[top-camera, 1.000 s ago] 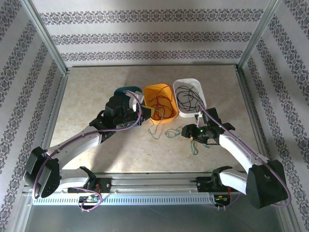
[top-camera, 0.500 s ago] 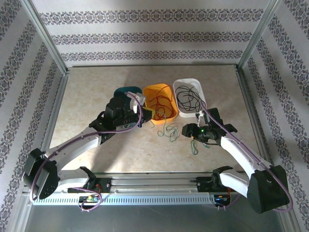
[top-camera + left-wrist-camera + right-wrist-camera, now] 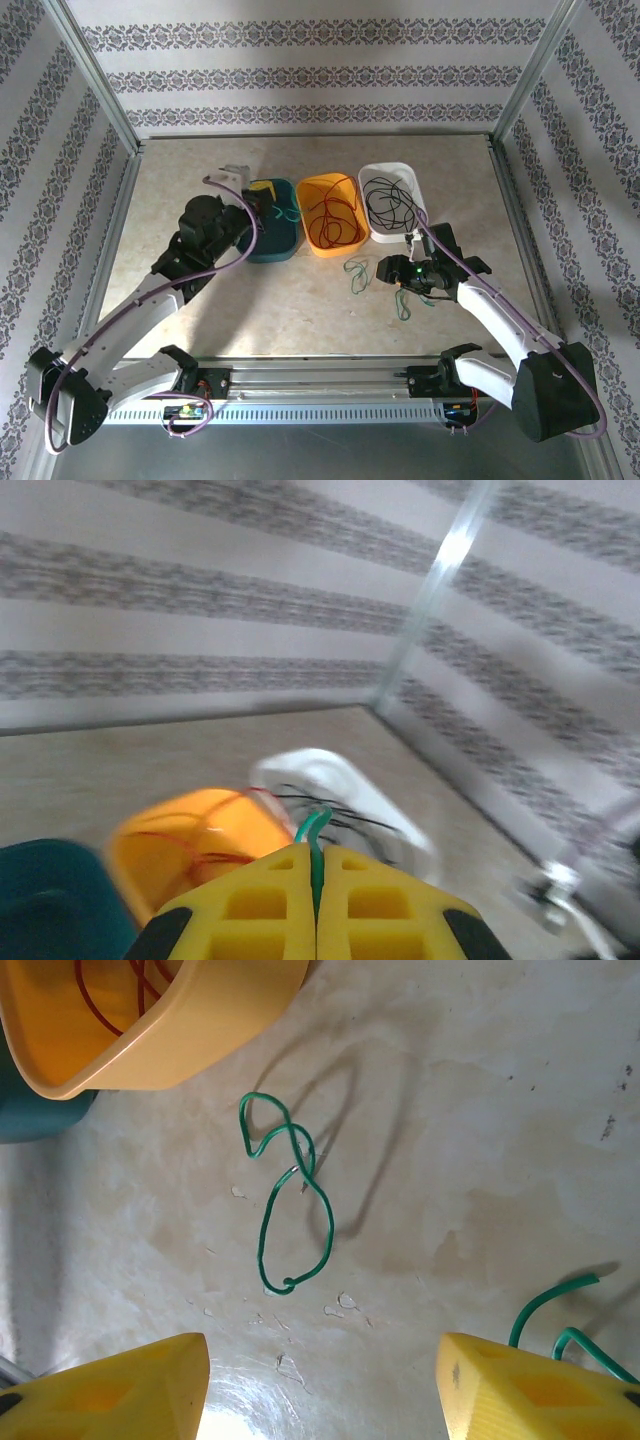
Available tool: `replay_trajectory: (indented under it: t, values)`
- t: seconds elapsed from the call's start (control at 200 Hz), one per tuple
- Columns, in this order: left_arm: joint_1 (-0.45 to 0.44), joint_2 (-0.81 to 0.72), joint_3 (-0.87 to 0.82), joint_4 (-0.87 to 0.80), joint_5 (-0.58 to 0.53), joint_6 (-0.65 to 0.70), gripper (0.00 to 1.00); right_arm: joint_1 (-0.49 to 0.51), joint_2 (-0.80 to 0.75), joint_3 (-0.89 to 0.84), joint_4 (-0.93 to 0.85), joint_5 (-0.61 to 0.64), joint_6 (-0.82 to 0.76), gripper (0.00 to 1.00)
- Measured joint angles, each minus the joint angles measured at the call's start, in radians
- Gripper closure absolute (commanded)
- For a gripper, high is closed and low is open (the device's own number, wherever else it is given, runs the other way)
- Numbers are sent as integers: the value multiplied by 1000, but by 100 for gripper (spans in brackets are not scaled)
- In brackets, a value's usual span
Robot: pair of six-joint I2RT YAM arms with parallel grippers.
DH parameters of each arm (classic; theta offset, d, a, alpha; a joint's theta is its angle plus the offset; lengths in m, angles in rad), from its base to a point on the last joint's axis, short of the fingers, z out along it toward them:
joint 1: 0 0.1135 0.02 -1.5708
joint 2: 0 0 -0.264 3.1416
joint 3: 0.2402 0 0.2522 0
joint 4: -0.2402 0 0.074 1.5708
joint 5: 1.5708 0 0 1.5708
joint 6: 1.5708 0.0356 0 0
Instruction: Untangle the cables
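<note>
Cables in 3 colours sit around the middle of the table (image 3: 300, 320): red cables (image 3: 330, 215) coil inside the orange bin (image 3: 322, 181), black cables (image 3: 385, 200) lie inside the white bin (image 3: 390, 167) to its right, and 2 green pieces lie loose on the bare surface in front of those bins. 1 is a twisted green loop (image 3: 300, 1168), resting just in front of the orange bin and apart from it. The other, a green strand (image 3: 548, 1302), lies nearer the right arm and runs out of sight behind the right-hand finger in the right wrist view. The right gripper (image 3: 320, 1360) hovers low above the table with its yellow fingers (image 3: 120, 1390) spread wide, gripping nothing, the green loop ahead of the gap. A 3rd green cable (image 3: 314, 838) is pinched between the clamped fingers of the left gripper (image 3: 316, 858), its tip curling up past them. In the top view this gripper is over the teal bin (image 3: 262, 250), which stands just beside the orange bin's left side.
</note>
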Motion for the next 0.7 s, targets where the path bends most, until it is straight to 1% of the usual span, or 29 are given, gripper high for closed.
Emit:
replay_trajectory:
  t: [0.06,0.125,0.205,0.34,0.48,0.7]
  values:
    - [31,27,21,-19,-60,4,100,0,0,0,0,0,0,38]
    - [68,61,28,-23,-86,4,100,0,0,1,0,0,-2,38]
    - [110,114,28,-23,-93,3,100,0,0,4,-1,0,-3,38]
    - [161,251,28,-23,-81,-4,100,0,-13,13,-2,0,-5,38]
    - [173,397,37,-28,-62,-3,100,0,-28,22,-9,0,-15,38]
    - [174,573,131,-70,-43,-3,100,7,-41,27,-19,0,-27,38]
